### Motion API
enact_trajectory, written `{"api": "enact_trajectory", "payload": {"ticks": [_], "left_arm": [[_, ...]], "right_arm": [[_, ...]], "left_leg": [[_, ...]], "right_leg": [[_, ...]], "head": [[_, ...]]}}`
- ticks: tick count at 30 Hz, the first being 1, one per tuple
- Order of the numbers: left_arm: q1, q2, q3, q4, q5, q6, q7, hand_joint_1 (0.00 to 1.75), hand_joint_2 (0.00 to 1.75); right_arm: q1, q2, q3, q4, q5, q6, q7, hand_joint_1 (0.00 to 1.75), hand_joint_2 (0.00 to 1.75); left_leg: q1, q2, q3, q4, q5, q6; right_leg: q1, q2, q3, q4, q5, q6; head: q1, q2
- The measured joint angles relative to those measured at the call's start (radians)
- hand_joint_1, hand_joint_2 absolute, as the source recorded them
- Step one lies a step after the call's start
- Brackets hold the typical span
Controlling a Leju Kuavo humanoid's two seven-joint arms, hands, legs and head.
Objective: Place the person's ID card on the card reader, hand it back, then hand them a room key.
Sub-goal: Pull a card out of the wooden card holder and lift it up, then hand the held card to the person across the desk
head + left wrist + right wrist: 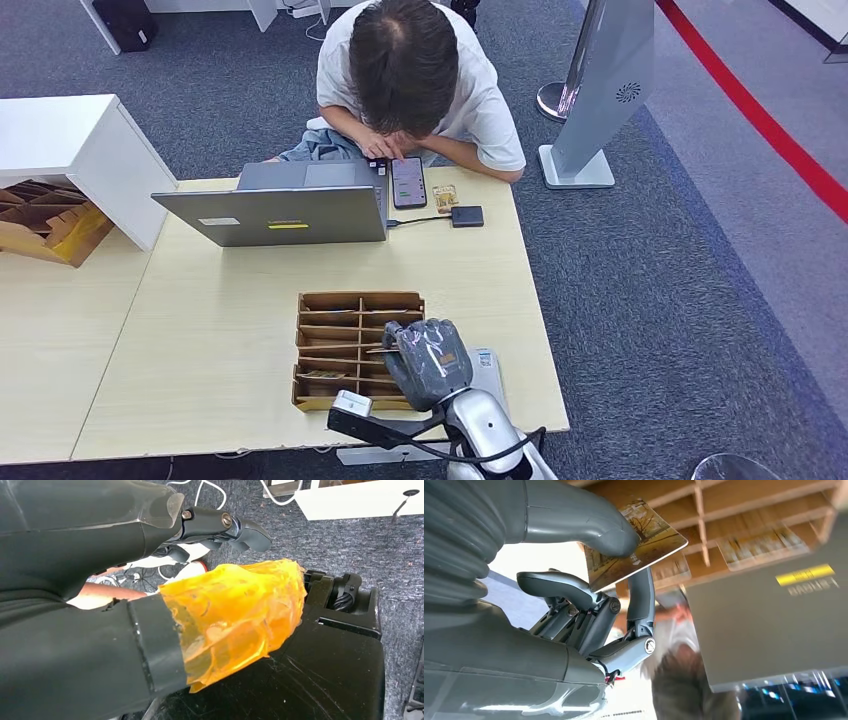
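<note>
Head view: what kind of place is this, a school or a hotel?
Probably a mock hotel check-in desk. A person sits at a table with a laptop and a small black card reader, and the robot's right hand pinches a room key card over a compartmented card box.

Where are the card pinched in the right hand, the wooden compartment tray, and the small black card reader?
Room key card (644,542), right wrist view, on its printed face.
Wooden compartment tray (340,300), head view, on its far rim.
Small black card reader (467,216), head view, on its top face.
</note>
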Motion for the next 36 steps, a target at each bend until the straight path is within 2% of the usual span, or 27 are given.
{"api": "enact_trajectory", "payload": {"ticks": [9, 17, 22, 27, 36], "left_arm": [[0.0, 0.001, 0.0, 0.0, 0.015, 0.009, 0.0, 0.0, 0.0], [0.001, 0.001, 0.0, 0.0, 0.032, 0.018, 0.0, 0.0, 0.0], [0.001, 0.002, 0.0, 0.0, 0.034, 0.018, -0.002, 0.0, 0.0], [0.001, 0.002, 0.0, 0.0, 0.021, 0.017, -0.013, 0.0, 0.0], [0.0, 0.002, 0.0, 0.0, 0.002, 0.013, -0.016, 0.0, 0.0]], "right_arm": [[0.032, -0.011, 0.014, -0.176, -0.02, -0.017, -0.023, 1.75, 1.75], [0.062, -0.018, 0.016, -0.382, -0.039, 0.017, -0.056, 1.75, 1.75], [0.085, -0.023, 0.016, -0.493, -0.038, 0.007, -0.081, 1.75, 1.75], [0.091, -0.027, 0.016, -0.547, -0.031, -0.018, -0.096, 1.75, 1.75], [0.083, -0.028, 0.019, -0.549, -0.012, -0.037, -0.091, 1.75, 1.75]], "left_leg": [[0.0, 0.0, 0.0, 0.0, 0.0, 0.0], [0.0, 0.0, 0.0, 0.0, 0.0, 0.0], [0.0, 0.0, -0.001, 0.0, 0.0, 0.0], [0.0, 0.0, -0.001, 0.0, 0.0, 0.0], [0.0, 0.0, -0.001, 0.0, 0.0, 0.0]], "right_leg": [[0.0, 0.0, 0.0, 0.0, 0.0, 0.0], [0.0, 0.0, 0.0, 0.0, 0.0, 0.0], [0.0, 0.0, -0.001, 0.0, 0.0, 0.0], [0.0, 0.0, -0.001, 0.0, 0.0, 0.0], [0.0, 0.0, -0.001, 0.0, 0.0, 0.0]], "head": [[0.0, 0.0], [0.0, 0.0], [0.0, 0.0], [0.0, 0.0], [0.0, 0.0]]}}
